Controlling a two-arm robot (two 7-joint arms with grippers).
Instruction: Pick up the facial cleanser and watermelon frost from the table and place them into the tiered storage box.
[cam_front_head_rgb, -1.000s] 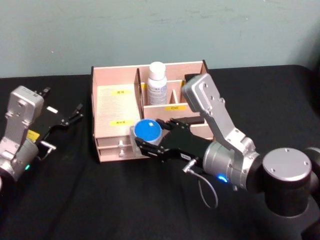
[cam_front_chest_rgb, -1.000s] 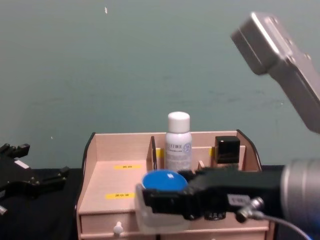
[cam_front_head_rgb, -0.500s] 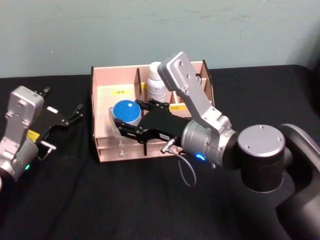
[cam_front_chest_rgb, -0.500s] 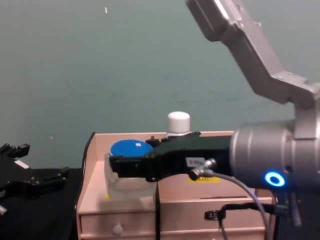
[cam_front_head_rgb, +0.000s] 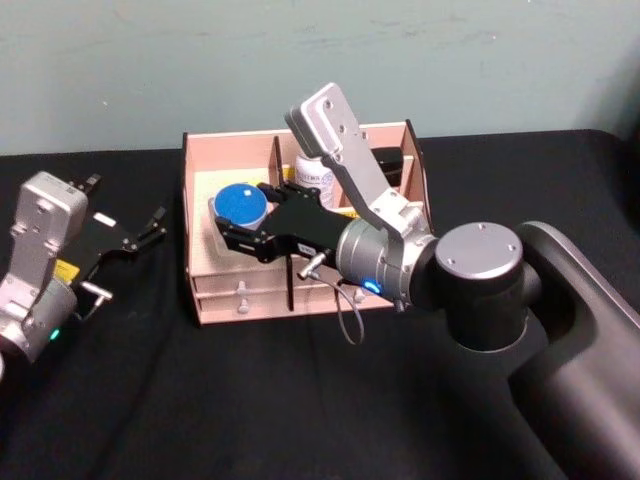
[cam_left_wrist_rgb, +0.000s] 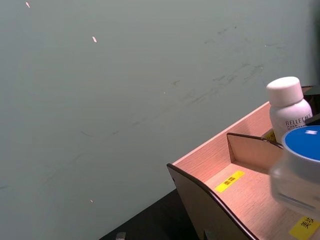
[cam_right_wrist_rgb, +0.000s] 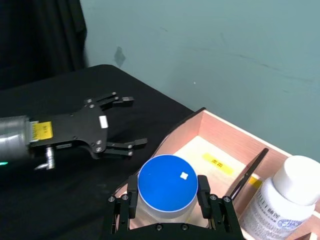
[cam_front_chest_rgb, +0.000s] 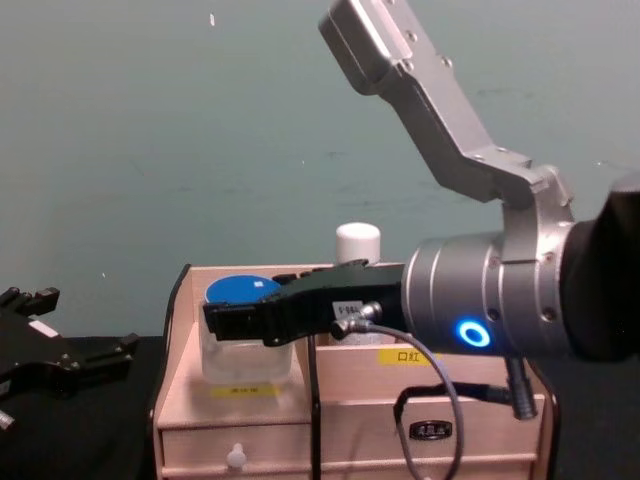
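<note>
Over the wide left compartment of the storage box (cam_front_head_rgb: 300, 290), right hand (cam_front_head_rgb: 243, 225) clamped on blue-lidded jar (cam_front_head_rgb: 241, 204), held above for lowering; white bottle (cam_front_head_rgb: 313, 175) already inside; left hand (cam_front_head_rgb: 130, 236) parked, fingers apart, above desk (cam_front_head_rgb: 200, 400).

- Your right gripper (cam_front_head_rgb: 228, 222) clamps the blue-lidded jar (cam_front_head_rgb: 240, 205) over the tiered storage box's (cam_front_head_rgb: 195, 300) wide left compartment; its floor lies bare.
- A divider wall (cam_front_head_rgb: 277, 185) and the white bottle (cam_front_chest_rgb: 357, 243) stand just beside, on the right.
- Your left gripper (cam_front_head_rgb: 150, 226) waits, fingers spread, beside the box's left wall.
</note>
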